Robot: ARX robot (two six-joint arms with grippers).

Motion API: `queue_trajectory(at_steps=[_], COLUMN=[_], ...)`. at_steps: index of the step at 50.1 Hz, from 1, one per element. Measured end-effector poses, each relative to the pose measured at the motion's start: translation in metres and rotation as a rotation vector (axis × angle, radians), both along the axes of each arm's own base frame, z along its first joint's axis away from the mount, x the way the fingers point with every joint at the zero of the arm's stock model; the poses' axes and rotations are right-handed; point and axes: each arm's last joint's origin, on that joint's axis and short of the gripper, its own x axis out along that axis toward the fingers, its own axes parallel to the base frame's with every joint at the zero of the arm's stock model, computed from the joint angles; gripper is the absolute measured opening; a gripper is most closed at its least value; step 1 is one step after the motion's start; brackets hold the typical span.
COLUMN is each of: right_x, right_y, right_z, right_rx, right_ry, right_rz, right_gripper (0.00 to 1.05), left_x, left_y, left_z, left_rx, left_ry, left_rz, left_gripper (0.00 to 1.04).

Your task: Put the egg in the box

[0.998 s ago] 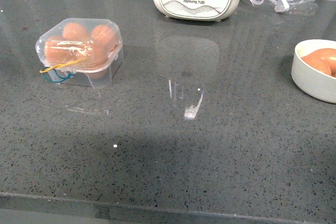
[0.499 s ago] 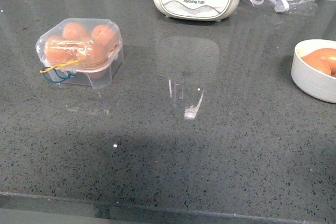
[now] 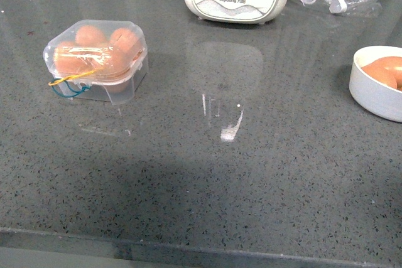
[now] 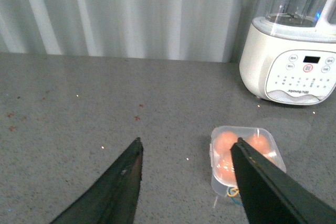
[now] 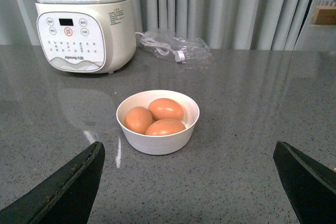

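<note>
No visible change: box (image 3: 95, 61) unmoved.

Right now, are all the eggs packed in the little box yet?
Not all. The box has its lid shut and holds brown eggs; the clear lid blurs their count. Nothing is in hand: the left gripper and right gripper both have jaws open and empty. Three eggs remain in the white bowl, so one must be fetched and the lid opened.
</note>
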Motion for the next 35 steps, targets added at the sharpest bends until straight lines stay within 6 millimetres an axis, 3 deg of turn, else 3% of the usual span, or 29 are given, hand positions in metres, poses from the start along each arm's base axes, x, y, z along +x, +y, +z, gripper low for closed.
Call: queue_trajectory(at_steps=[11, 35], right_x=[0.000, 0.000], right_y=[0.000, 0.000], right_z=[0.000, 0.000], right_rx=[0.000, 0.000], right_ry=[0.000, 0.000], right_rz=[0.000, 0.000], right_gripper=[0.97, 0.97], left_x=[-0.014, -0.032], left_y=[-0.014, -0.016], left_z=[-0.039, -0.072], left_rx=[-0.022, -0.026], left_ry=[0.020, 0.011], left_rz=[0.008, -0.004], left_gripper=[0.04, 0.04])
